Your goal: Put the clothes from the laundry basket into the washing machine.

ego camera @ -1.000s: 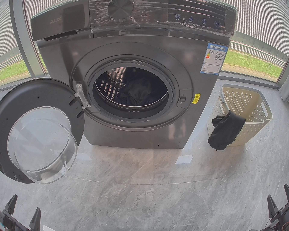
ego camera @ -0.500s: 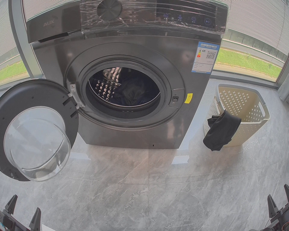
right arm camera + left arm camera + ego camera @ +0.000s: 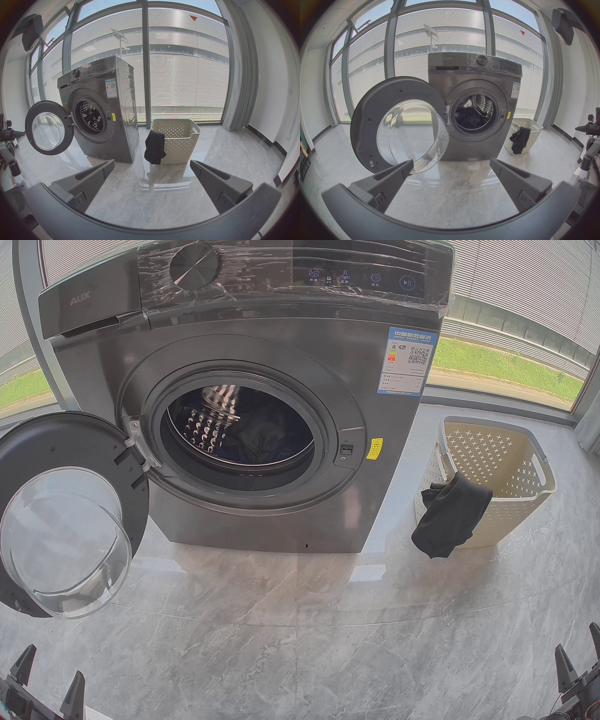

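The grey washing machine (image 3: 250, 334) stands ahead with its round door (image 3: 62, 515) swung wide to the left. Dark clothes (image 3: 259, 434) lie inside the drum. To its right a cream laundry basket (image 3: 519, 490) sits on the floor, with a black garment (image 3: 451, 515) draped over its near-left rim. My left gripper (image 3: 49, 677) is low at the bottom left, open and holding nothing. At the bottom right my right gripper (image 3: 578, 652) is also open and holds nothing. The garment (image 3: 154, 147) and basket (image 3: 181, 140) show ahead in the right wrist view, the drum (image 3: 473, 112) in the left wrist view.
Grey marble floor (image 3: 312, 640) stretches between me and the machine. Tall windows (image 3: 519, 321) run behind the machine and basket. The open door juts out over the floor on the left side.
The whole head view has shifted, so machine and basket sit further left in the picture: the camera moved. Both grippers keep their places, open.
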Controlling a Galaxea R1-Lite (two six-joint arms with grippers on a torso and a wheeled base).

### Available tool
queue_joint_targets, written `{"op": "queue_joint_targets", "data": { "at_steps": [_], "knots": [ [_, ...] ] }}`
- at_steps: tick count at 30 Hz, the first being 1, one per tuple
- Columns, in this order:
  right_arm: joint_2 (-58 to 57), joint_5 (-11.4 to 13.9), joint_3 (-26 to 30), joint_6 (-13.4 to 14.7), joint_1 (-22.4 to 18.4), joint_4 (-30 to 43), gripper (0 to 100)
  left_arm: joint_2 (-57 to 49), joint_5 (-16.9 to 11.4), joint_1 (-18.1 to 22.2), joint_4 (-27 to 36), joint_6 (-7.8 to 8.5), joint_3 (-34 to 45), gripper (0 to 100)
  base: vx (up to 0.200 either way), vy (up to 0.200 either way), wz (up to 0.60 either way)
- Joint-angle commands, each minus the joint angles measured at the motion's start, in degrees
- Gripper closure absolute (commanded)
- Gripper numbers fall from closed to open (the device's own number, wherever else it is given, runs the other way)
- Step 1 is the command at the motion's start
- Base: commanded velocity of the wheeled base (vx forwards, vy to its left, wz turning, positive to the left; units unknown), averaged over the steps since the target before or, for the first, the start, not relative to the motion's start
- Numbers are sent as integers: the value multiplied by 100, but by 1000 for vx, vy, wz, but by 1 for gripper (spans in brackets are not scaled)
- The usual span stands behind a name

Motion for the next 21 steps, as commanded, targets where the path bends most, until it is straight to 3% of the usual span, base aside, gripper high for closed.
{"op": "queue_joint_targets", "data": {
  "at_steps": [1,11,21],
  "knots": [
    [-74,1,101,2,-3,1,0,-62,0,-11,1,-2,84,0,0,-200,0],
    [-74,1,101,2,6,1,0,-62,0,-11,1,-2,84,0,0,-20,0],
    [-74,1,101,2,6,1,0,-53,-8,-11,1,-2,84,0,200,0,0]
  ]
}}
